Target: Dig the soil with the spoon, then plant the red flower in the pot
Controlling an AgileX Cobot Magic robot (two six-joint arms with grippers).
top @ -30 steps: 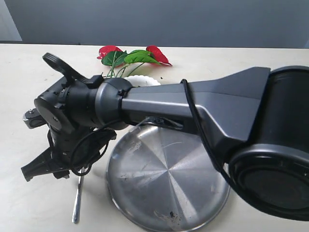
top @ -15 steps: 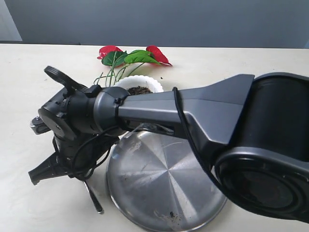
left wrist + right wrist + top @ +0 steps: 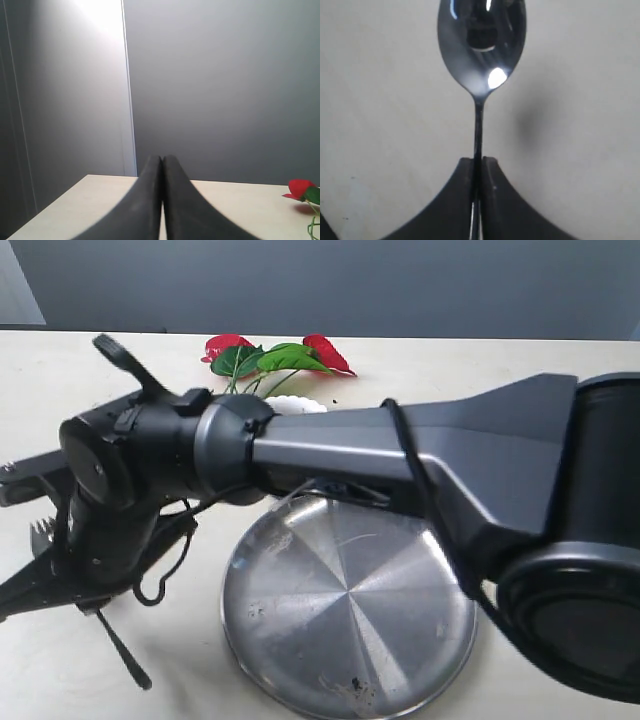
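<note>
My right gripper (image 3: 100, 612) (image 3: 478, 161) is shut on the handle of the silver spoon (image 3: 130, 660) (image 3: 482, 45), left of the steel plate (image 3: 350, 610) and above the table. The spoon's bowl shows only reflections and its tip is cut off. Behind the arm, only a strip of the white pot (image 3: 300, 405) rim shows, and its inside is hidden. The red flower (image 3: 270, 355) (image 3: 300, 189) lies on the table behind the pot. A few dark soil (image 3: 355, 685) crumbs sit on the plate's near edge. My left gripper (image 3: 161, 159) is shut on nothing and faces the wall.
The right arm's thick dark body (image 3: 450, 470) spans the scene from the right and hides much of the table's middle. The steel plate lies under it. A grey wall (image 3: 350, 285) stands behind the table's far edge.
The right gripper has swung further left and tilted, carrying the spoon away from the plate's rim. The arm again covers the pot's inside, which showed soil half a second ago.
</note>
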